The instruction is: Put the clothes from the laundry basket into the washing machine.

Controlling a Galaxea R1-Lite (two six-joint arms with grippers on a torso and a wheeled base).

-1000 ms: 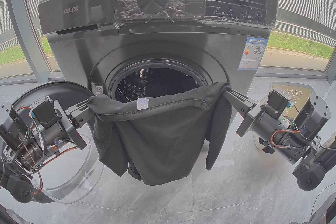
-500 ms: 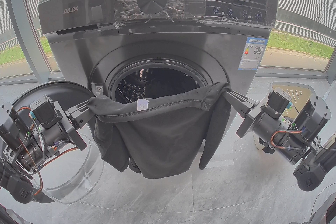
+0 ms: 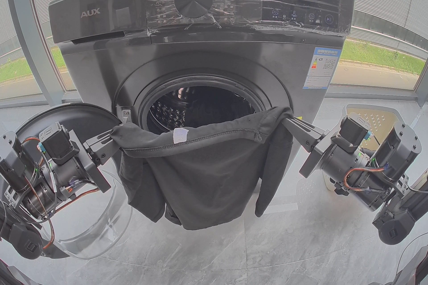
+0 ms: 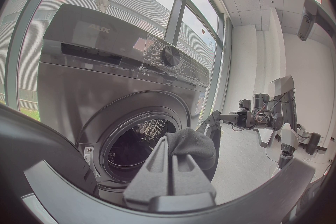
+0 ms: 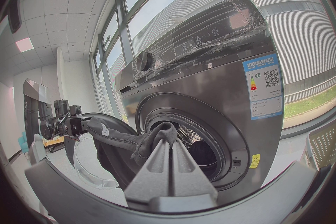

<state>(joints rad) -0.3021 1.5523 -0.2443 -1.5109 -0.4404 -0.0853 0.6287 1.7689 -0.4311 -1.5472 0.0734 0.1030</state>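
Observation:
A black garment (image 3: 203,165) with a small white tag hangs stretched between my two grippers, right in front of the washing machine's open drum (image 3: 200,105). My left gripper (image 3: 111,139) is shut on the garment's left top corner (image 4: 190,144). My right gripper (image 3: 290,121) is shut on the right top corner (image 5: 157,137). The cloth's top edge runs level with the lower rim of the round opening, and the rest droops toward the floor. Something dark lies inside the drum (image 5: 197,151). The laundry basket (image 3: 379,121) stands on the floor at the far right, behind my right arm.
The grey washing machine (image 3: 200,32) fills the middle, its control panel wrapped in plastic film. Its round glass door (image 3: 76,192) is swung open to the left, just behind and below my left arm. Grey floor tiles (image 3: 249,246) lie in front; windows stand behind.
The garment's hanging lower part has risen a little and swung slightly; the right gripper has barely moved. The left gripper has barely moved.

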